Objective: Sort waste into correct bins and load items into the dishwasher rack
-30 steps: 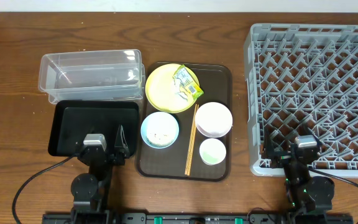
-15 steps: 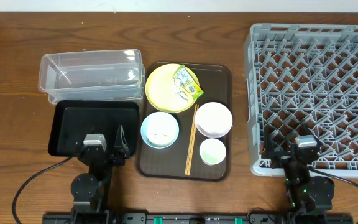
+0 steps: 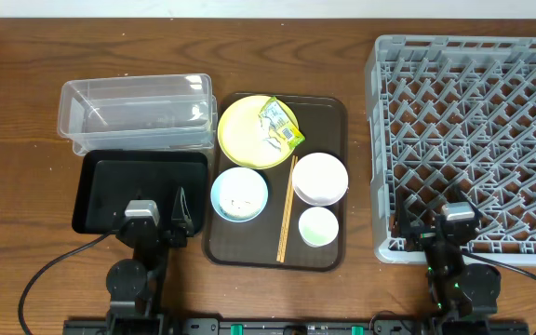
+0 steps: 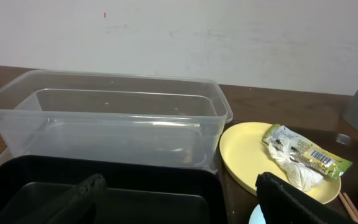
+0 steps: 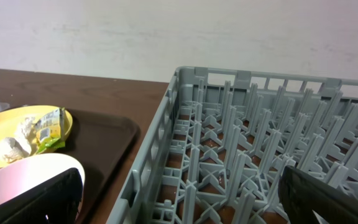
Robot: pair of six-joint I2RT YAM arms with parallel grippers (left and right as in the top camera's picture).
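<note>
1. Nothing looks sorted yet. Every piece sits on the brown tray (image 3: 328,116).
   - The wrapper (image 3: 280,126) lies on the yellow plate (image 3: 240,130) at the tray's far left corner.
   - The blue bowl (image 3: 223,183), holding white rice scraps (image 3: 241,198), is at the near left.
   - The white bowl (image 3: 319,178) is at mid right, and the cup (image 3: 318,226) is at the near right.
   - The chopsticks (image 3: 286,214) lie lengthwise down the middle.
2. The clear tub (image 3: 136,86) stands left of the brown tray at its far end. The black tray (image 3: 119,191) lies left of it at the near end, against the tub. The rack (image 3: 473,140) stands to the right, apart.
3. Likely first step: the left arm takes the wrapper.
   - Come down from above and pinch the raised crumpled part.
   - Keep the fingertips off the plate so it does not slide.
   - Lift clear of the plate rim before carrying the wrapper left.
   - The pictures do not settle which bin suits it.
4. Left gripper (image 4: 179,208): it is well above the near edge of the black tray, left of the brown tray. The fingers are wide apart and empty, and it faces the tub and plate.
5. Right gripper (image 5: 179,199): it is raised over the rack's near corner, right of the brown tray. The fingers are spread wide and hold nothing.
</note>
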